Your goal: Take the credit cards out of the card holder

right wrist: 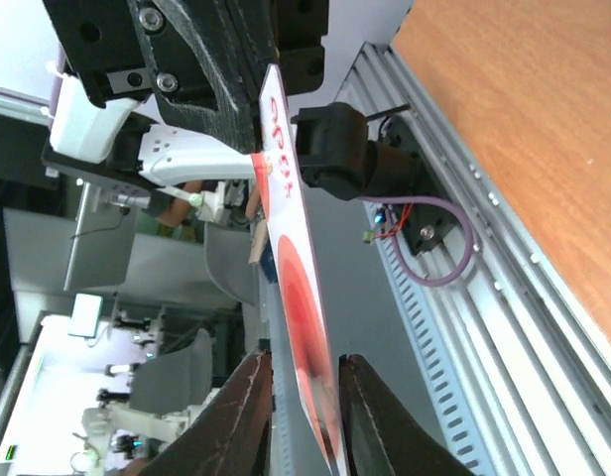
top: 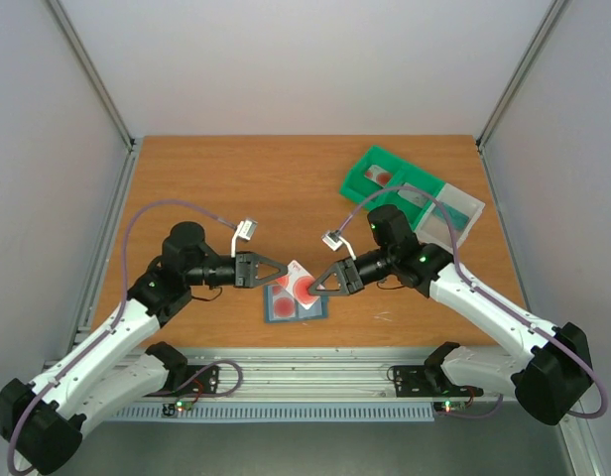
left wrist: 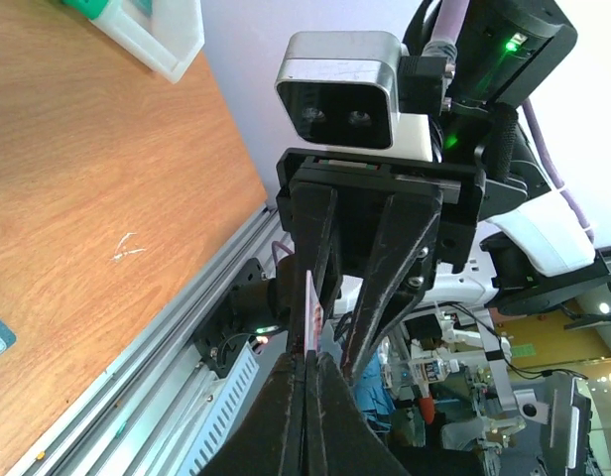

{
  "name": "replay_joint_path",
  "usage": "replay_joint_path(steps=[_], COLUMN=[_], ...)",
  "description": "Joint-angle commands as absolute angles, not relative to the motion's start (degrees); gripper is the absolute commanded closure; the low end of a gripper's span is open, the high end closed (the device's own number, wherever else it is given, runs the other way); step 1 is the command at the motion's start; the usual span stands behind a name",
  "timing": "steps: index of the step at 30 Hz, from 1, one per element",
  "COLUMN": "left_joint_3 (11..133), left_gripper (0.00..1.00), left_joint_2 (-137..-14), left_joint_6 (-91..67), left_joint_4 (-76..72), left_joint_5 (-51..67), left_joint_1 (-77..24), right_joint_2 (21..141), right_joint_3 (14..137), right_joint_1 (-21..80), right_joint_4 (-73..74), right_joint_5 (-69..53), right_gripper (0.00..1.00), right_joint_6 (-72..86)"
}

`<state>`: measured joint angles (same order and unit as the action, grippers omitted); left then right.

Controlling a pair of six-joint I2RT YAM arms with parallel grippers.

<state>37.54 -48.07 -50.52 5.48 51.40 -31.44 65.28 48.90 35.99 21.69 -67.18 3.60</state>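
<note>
Top external view is showing both arms reaching inward, the left gripper [top: 284, 270] pinching shut on one end of a white, red-spotted credit card [top: 298, 270] and the right gripper [top: 313, 286] straddling the other end, jaws slightly open. The card is hovering roughly flat above the open card holder [top: 315, 309], long axis running gripper to gripper, over a wooden table [top: 206, 178] inside white walls [top: 286, 59]

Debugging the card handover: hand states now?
Left hand: closed on the thin red-and-white plastic card.
Right hand: astride the same card; slightly open.
</note>
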Motion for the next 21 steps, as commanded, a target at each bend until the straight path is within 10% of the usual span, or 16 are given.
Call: replay_joint_path(steps=[1,9,21], left_joint_3=[35.3,27.1,22.9], left_gripper=[1.00,1.00,1.00], left_joint_2=[-47.7,-46.0,-44.3], left_joint_6=[-51.7,-63.3,-68.2], left_joint_4=[-1.0,-16.2,-20.1], left_joint_5=[50.3,39.9,26.5], left_joint_1=[-31.0,-31.0,-31.0], right_joint_2=[63.9,62.5,68.4], right_joint_3=[49.7,41.3,30.5], right_joint_1=[36.0,36.0,36.0], right_joint_4=[20.2,-2.0,-35.0], right_joint_5=[-62.0,-55.5,-49.1], right_gripper=[0.72,0.50,0.64], right_joint_6=[6.1,25.9,47.2])
